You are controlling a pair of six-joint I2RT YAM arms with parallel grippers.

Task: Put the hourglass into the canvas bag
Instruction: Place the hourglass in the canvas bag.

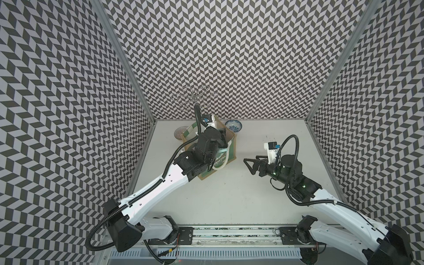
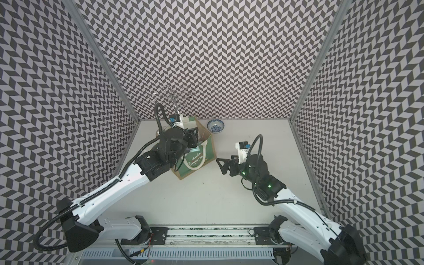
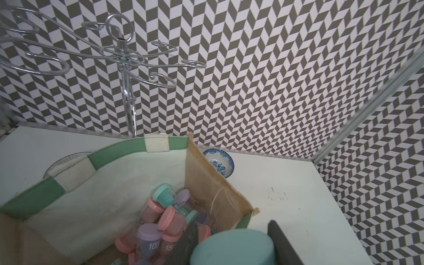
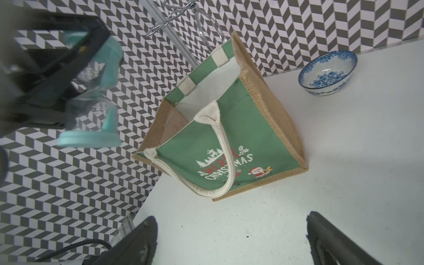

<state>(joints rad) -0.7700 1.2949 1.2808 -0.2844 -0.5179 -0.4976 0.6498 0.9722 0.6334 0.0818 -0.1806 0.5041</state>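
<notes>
**Teal hourglass held over the bag**

We note the left gripper [image 3: 232, 247] clamped on the teal hourglass [image 4: 91, 98], gripping it by its upper end. The glass hangs above the open mouth of the canvas bag [image 4: 263, 128], not inside it. The bag stands upright on the white table [image 1: 229, 195], towards the back left corner. Down in its white lining we see a pile of small pastel-capped timers [image 3: 169, 220]. The right gripper [image 1: 252, 164] hovers beside the bag, jaws spread, nothing between them. A blue bowl [image 2: 215, 126] sits just behind the bag.
</notes>
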